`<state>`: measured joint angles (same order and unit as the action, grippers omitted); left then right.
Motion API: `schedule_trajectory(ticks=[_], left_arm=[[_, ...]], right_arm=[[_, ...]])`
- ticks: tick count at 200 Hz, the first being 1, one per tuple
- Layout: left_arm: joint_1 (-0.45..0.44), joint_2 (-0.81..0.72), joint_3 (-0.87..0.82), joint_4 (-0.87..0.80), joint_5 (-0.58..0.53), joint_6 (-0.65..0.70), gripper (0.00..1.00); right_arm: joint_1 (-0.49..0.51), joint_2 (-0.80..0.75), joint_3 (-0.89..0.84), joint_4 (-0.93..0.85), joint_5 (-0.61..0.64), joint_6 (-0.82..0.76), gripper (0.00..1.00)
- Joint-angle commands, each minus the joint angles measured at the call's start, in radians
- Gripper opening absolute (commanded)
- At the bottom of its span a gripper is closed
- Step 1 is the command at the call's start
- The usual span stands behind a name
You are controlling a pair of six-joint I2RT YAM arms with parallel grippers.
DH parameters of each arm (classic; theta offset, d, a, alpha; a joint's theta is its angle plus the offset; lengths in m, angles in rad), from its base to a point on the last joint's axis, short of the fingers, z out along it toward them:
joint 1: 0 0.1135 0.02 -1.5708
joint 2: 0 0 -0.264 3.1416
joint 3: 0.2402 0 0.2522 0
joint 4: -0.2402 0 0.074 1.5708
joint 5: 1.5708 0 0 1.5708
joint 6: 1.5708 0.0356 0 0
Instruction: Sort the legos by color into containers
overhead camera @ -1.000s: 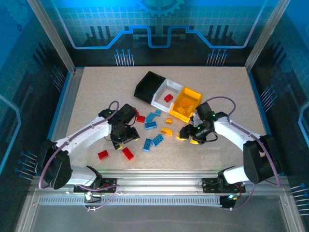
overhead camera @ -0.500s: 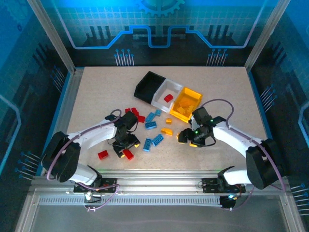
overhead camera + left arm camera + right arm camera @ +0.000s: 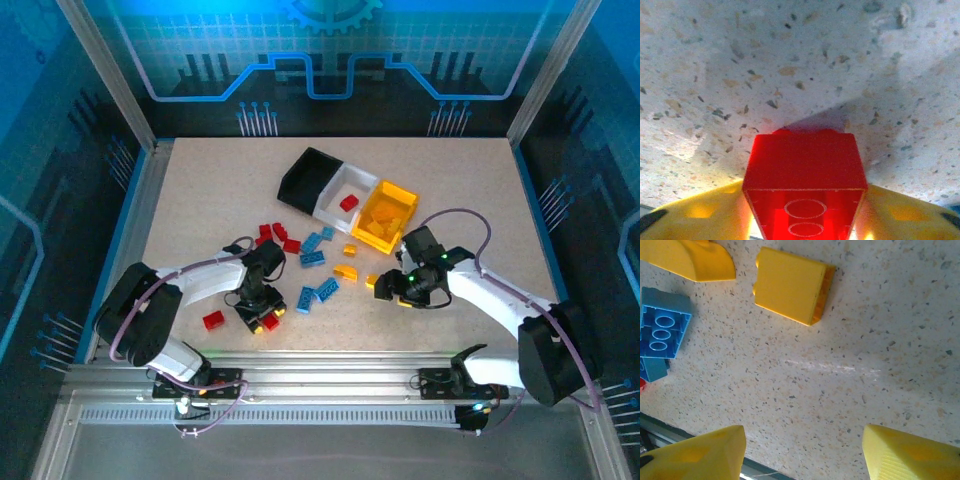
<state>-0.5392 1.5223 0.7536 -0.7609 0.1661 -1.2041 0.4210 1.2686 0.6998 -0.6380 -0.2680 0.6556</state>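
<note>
Grippers work the legos near the table's (image 3: 200, 200) front edge. From above, the left gripper (image 3: 260, 316) has dropped onto a red brick (image 3: 270, 322), well short of the bins (image 3: 328, 205). At the left wrist, its pads (image 3: 700, 215) have narrowed against that brick, so a pick looks begun. At the right wrist, the right gripper (image 3: 802, 450) gapes empty, a yellow brick (image 3: 790, 285) ahead.
</note>
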Motion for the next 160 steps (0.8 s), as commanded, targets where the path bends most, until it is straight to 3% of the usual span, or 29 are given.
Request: schedule_trajectory(ticks=[1,39,85,122,160], left_arm=[[0.005,0.039,-0.036,0.07,0.018,0.0,0.47],[0.015,0.032,-0.001,0.043,-0.006,0.05,0.39],[0.024,0.027,0.24,-0.084,-0.138,0.257,0.32],[0.036,0.101,0.52,-0.038,-0.135,0.414,0.33],[0.035,0.37,0.959,-0.05,-0.039,0.569,0.34]], right_arm=[[0.012,-0.025,-0.003,-0.028,0.013,0.011,0.64],[0.013,-0.042,0.001,-0.049,0.023,0.002,0.63],[-0.029,-0.076,0.001,-0.083,0.032,-0.019,0.63],[-0.107,-0.128,-0.013,-0.122,0.01,-0.048,0.64],[-0.188,-0.175,-0.028,-0.146,-0.039,-0.06,0.63]])
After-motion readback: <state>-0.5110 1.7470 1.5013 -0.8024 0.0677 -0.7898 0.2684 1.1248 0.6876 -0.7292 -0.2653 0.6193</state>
